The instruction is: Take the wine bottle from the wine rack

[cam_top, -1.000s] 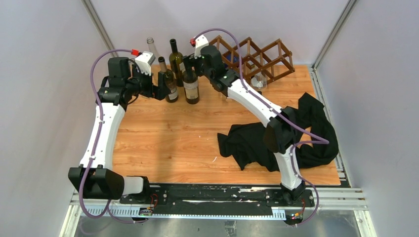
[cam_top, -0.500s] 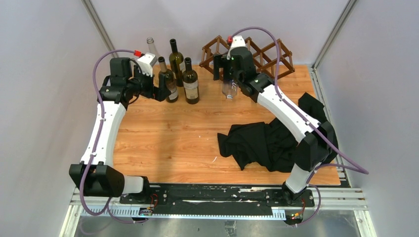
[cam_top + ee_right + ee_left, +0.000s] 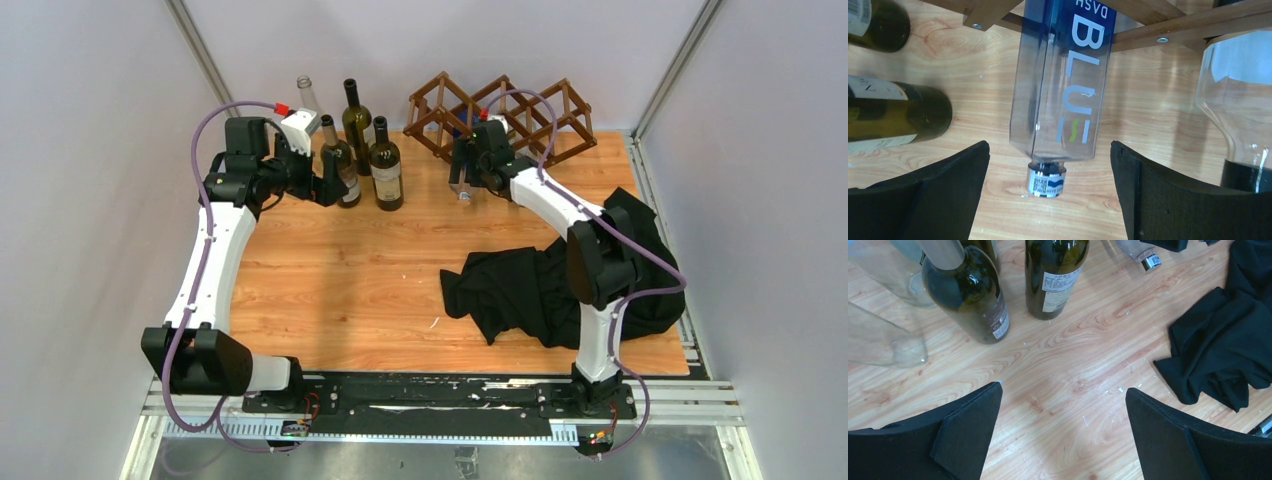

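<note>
Basically, clear BLU bottle (image 3: 1063, 100) isn't out of the wine rack (image 3: 1173, 36) yet; right gripper (image 3: 1049, 150) is spread wide, flanking its neck end.

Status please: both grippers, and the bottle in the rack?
Left gripper open, empty, near standing dark bottles. Right gripper open, either side of blue-lettered bottle neck. Bottle lies in wine rack. Plain clear bottle close beside right finger.

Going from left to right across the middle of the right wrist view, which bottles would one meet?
Dark green bottle → clear bottle with blue lettering → plain clear bottle.
</note>
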Robot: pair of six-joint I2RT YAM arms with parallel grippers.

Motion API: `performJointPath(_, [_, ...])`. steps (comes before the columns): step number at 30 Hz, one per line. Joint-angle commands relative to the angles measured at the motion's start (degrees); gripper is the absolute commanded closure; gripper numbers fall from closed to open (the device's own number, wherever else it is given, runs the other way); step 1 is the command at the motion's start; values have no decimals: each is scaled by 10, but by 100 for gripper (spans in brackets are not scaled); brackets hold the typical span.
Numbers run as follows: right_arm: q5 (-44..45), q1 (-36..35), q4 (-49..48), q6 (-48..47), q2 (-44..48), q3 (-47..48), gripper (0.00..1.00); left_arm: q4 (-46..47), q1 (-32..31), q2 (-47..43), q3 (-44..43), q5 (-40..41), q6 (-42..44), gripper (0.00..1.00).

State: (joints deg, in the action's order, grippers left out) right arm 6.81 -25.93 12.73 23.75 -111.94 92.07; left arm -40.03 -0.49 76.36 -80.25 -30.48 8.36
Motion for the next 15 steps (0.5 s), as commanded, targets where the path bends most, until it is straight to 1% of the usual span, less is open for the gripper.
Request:
performJointPath(1, [9,12,-47,26,-31,18,7,-4,3,1,0,-9,3,0])
performJointPath(8, [24,21,-130,50,-65,-15,9,-9,3,-1,-7,-14,3,0])
performJointPath(15, [-3,34,-234,69,-92,-41,12,-13,3,-9,-8,-19,4,0])
